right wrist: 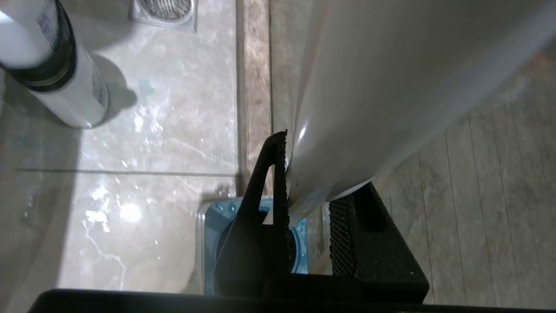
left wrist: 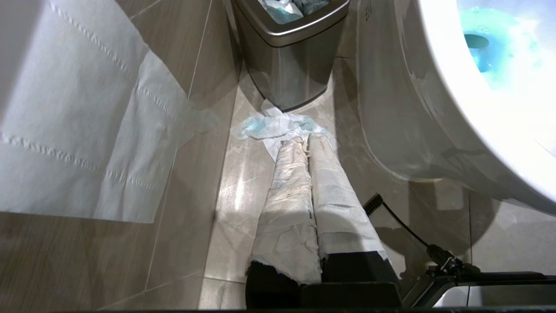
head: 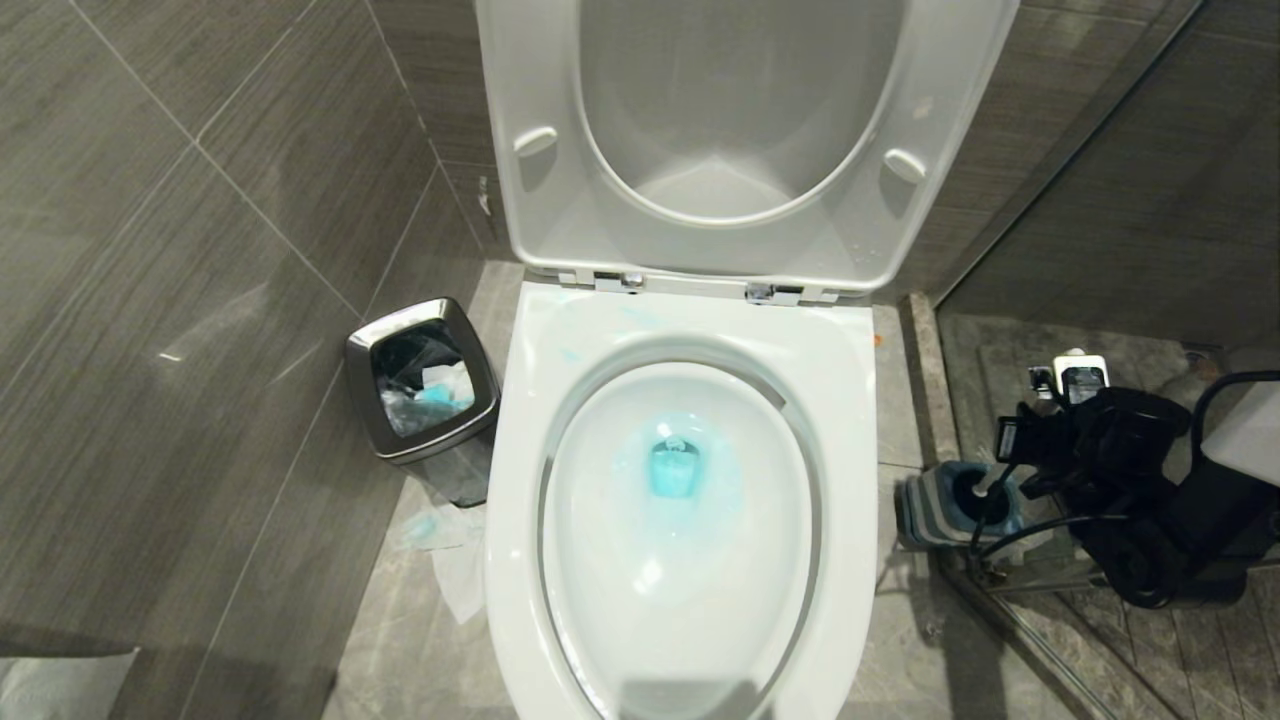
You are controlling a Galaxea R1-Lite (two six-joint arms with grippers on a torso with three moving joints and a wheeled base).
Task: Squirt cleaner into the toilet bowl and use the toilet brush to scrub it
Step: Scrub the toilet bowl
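My left gripper hangs with its wrapped fingers pressed together, empty, the waste bin beyond their tips. The toilet bowl already holds turquoise cleaner. My right gripper is pinching the toilet brush handle between its pads, above the blue holder; I fear the glossy handle slipping, or the holder lifting along.

Overhead light glares off the toilet bowl; right wrist view blurs.

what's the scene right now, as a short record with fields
toilet bowl: seat and lid up, blue cleaner in the water
toilet brush: head in the striped holder, right of the bowl
right gripper: jaws closed on the brush handle
left gripper: jaws shut, idle low near the waste bin
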